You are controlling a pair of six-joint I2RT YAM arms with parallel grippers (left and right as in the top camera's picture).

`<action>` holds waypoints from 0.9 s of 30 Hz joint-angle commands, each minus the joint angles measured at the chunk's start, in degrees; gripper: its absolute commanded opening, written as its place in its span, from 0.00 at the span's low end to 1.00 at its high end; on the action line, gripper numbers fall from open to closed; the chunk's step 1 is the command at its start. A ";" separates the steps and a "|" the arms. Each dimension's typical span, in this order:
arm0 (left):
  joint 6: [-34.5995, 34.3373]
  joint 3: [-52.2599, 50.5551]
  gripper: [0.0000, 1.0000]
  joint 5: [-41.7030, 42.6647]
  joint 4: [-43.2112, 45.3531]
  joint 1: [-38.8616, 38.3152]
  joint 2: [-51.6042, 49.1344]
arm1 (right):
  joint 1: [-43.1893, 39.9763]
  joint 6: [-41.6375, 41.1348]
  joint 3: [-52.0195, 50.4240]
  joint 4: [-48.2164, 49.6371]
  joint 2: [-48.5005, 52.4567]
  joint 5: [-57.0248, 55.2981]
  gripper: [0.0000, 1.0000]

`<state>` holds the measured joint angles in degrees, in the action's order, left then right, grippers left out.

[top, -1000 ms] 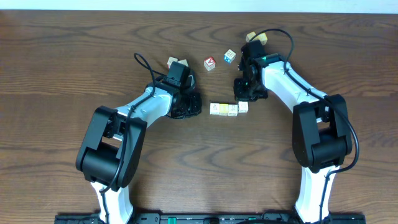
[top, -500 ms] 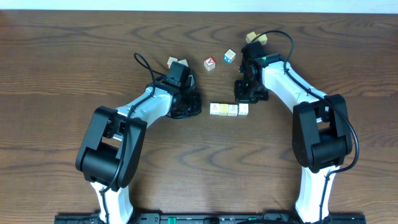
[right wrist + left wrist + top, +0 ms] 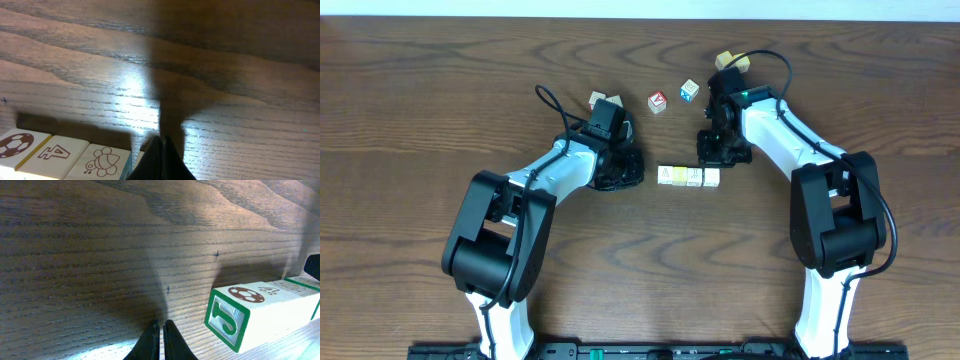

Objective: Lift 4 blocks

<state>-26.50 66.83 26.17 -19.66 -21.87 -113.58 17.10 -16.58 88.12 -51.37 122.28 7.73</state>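
**4 blocks in a row, both grippers closed and empty**

The 4 blocks [image 3: 688,177] lie on the table [image 3: 420,120] in 1 touching row between the 2 arms. The left gripper [image 3: 161,326] is pinched closed on nothing, low beside the J block [image 3: 227,320] at the row's near end. The right gripper [image 3: 161,142] is closed too, empty, by the other end.

Left gripper [image 3: 162,327] and right gripper [image 3: 162,142], both pinched closed, empty.
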 commanded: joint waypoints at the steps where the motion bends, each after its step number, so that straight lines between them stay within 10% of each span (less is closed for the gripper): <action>1: 1.42 -2.86 0.08 -6.36 -1.73 0.31 -2.38 | 0.24 -1.53 0.24 -0.07 0.00 0.98 0.01; 27: 1.44 -2.86 0.08 -6.36 -1.51 0.31 -2.38 | -10.27 -0.09 7.28 -20.26 0.00 2.12 0.01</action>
<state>-26.50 66.83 26.15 -19.68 -21.87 -113.58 5.78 -17.37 98.21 -71.24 122.34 7.14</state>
